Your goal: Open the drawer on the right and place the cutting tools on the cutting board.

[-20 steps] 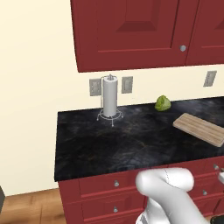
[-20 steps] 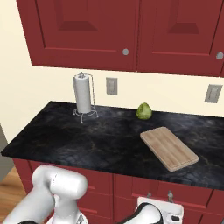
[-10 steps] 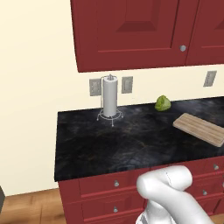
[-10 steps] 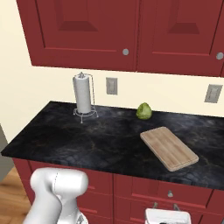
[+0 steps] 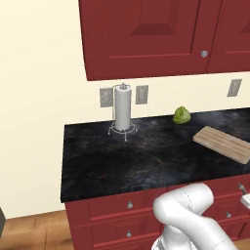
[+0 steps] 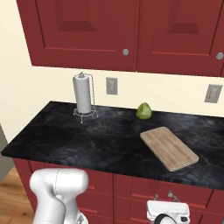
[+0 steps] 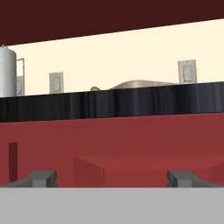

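Observation:
The cutting board (image 6: 168, 148) (image 5: 223, 144) lies bare on the black counter (image 6: 87, 140), toward its right. Beneath it runs the red drawer front (image 6: 194, 194) with a small silver knob (image 5: 240, 186). My white hand (image 6: 168, 211) hangs low in front of that drawer. Seen from the hand camera, my gripper (image 7: 112, 177) is open wide and empty, and it faces the red cabinet face (image 7: 109, 135) under the counter edge. A lighter red block (image 7: 144, 171) juts out low between the fingertips; I cannot tell if it is the drawer. The cutting tools are hidden.
A paper towel roll (image 6: 83, 92) on a wire stand stands at the back left of the counter. A round green vegetable (image 6: 143, 111) sits by the wall. Red upper cabinets (image 6: 131, 30) hang overhead. More red drawers with knobs (image 5: 130, 205) run to the left.
In the right base view the hand has shifted a little to the right, low in front of the drawers. The jaws have stayed open. Nothing on the counter has moved.

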